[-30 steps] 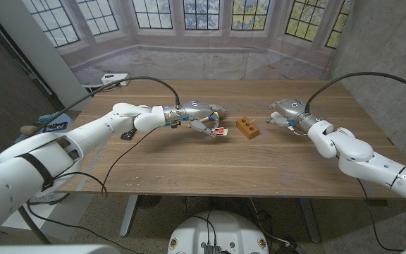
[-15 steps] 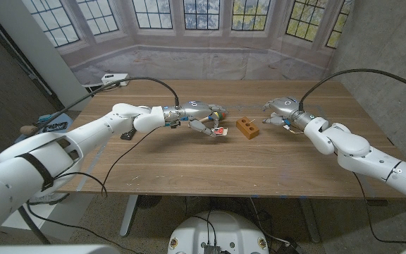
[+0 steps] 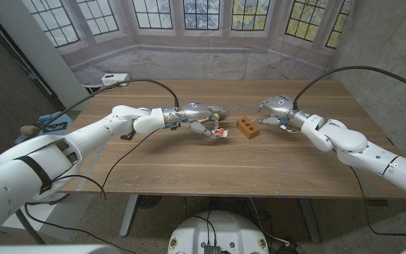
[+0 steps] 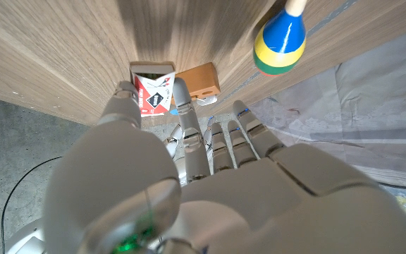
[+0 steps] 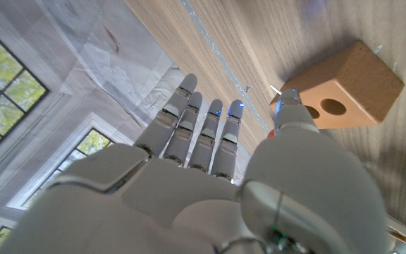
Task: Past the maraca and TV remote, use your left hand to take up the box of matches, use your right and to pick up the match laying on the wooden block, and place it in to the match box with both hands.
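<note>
My left hand (image 3: pixel 199 117) pinches the small red-and-white matchbox (image 3: pixel 219 132) between thumb and finger, just left of the wooden block (image 3: pixel 247 128). In the left wrist view the matchbox (image 4: pixel 154 95) sits between my fingertips, with the block (image 4: pixel 197 80) just beyond it and the blue, yellow and green maraca (image 4: pixel 280 39) off to one side. My right hand (image 3: pixel 274 109) hovers open just right of the block, fingers spread and holding nothing. In the right wrist view its thumb (image 5: pixel 287 113) is close to the block (image 5: pixel 344 88), which has three holes. A thin pale match (image 5: pixel 276 89) pokes out from the block.
The maraca (image 3: pixel 220 111) lies just behind my left hand. A black TV remote (image 3: pixel 127 134) lies under my left forearm. A white device (image 3: pixel 115 78) with a black cable sits at the table's back left corner. Small items (image 3: pixel 51 125) lie off the left edge.
My right hand has moved left, closing on the wooden block. My left hand has stayed in place with the matchbox.
</note>
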You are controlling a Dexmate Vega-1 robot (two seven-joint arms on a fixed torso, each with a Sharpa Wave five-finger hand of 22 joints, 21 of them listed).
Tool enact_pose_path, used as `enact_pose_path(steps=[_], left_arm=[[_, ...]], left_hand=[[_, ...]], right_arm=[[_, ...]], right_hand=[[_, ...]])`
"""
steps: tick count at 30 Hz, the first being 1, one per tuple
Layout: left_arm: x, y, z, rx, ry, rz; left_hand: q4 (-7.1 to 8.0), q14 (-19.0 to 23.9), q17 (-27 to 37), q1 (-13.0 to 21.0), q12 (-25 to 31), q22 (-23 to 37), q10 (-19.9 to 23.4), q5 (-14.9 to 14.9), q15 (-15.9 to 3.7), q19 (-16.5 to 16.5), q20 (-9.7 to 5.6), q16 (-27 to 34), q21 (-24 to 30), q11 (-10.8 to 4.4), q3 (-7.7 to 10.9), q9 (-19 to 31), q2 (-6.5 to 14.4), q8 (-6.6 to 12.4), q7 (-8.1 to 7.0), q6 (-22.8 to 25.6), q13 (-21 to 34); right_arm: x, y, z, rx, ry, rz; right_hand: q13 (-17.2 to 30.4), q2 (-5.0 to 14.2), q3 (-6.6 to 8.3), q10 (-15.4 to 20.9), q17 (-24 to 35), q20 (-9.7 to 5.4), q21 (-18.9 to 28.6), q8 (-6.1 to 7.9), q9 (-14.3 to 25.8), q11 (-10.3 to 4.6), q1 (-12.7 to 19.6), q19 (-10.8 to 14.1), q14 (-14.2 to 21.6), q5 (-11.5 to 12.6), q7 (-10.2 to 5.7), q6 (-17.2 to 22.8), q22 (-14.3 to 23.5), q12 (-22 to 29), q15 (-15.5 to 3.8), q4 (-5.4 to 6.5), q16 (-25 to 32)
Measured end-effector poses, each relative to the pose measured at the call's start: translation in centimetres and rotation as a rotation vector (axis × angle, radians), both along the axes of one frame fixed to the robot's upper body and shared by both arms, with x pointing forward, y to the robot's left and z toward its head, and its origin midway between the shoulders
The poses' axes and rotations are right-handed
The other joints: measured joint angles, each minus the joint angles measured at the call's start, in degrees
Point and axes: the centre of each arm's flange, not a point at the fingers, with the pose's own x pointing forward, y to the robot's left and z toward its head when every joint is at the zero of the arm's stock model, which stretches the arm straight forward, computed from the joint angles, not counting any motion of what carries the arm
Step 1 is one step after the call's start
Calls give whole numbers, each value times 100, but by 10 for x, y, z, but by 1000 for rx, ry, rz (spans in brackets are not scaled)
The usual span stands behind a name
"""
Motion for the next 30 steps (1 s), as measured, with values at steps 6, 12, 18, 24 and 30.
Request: enact_pose_path(steps=[6, 12, 18, 24, 30], left_arm=[[-1, 0, -1, -3, 3, 7], [-1, 1, -2, -7, 6, 9], [-1, 1, -3, -9, 9, 11], [-1, 2, -4, -12, 10, 14], [0, 3, -4, -15, 11, 18]], left_hand=[[0, 0, 0, 0, 0, 0, 21, 0, 0, 0, 0, 0, 0, -21, 0, -2, 0, 41, 0, 0, 0], [24, 0, 0, 1, 0, 0, 21, -1, 0, 0, 0, 0, 0, -21, -24, -2, -1, 41, 1, -1, -1], [24, 0, 0, 1, 0, 0, 21, -1, 0, 0, 0, 0, 0, -21, -24, 29, -1, 41, 1, -1, -1], [24, 0, 0, 1, 0, 0, 21, -16, 0, 0, 0, 0, 0, -21, -24, 32, -1, 41, 1, -1, -1], [24, 0, 0, 1, 0, 0, 20, -16, 0, 0, 0, 0, 0, -20, -24, 32, -1, 41, 2, -2, -1]], right_arm=[[4, 3, 4, -31, -10, 16], [8, 4, 6, -51, -14, 25], [10, 6, 8, -73, -20, 41], [12, 8, 8, -88, -32, 60], [15, 10, 9, -97, -44, 75]], right_hand=[[0, -17, 25, 78, 16, 36, 0, 0, 0, -41, 82, 36, 54, 0, -34, 95, 0, 0, -14, 25, 0], [0, -7, 24, 156, 15, 12, 0, 39, 0, -58, 157, 72, 104, 0, -61, 183, 0, 0, -3, 25, 45], [0, -14, 24, 209, 15, 10, 0, 39, 0, -68, 210, 114, 157, 0, -92, 214, -1, 0, 5, 25, 45], [0, -81, 24, 242, 33, 1, 0, 39, 0, -62, 276, 126, 193, 0, -92, 258, -1, 0, -17, 25, 45], [0, -118, 23, 300, 25, 1, 0, 39, 0, -119, 373, 205, 257, 28, -113, 297, -1, 0, -13, 24, 89]])
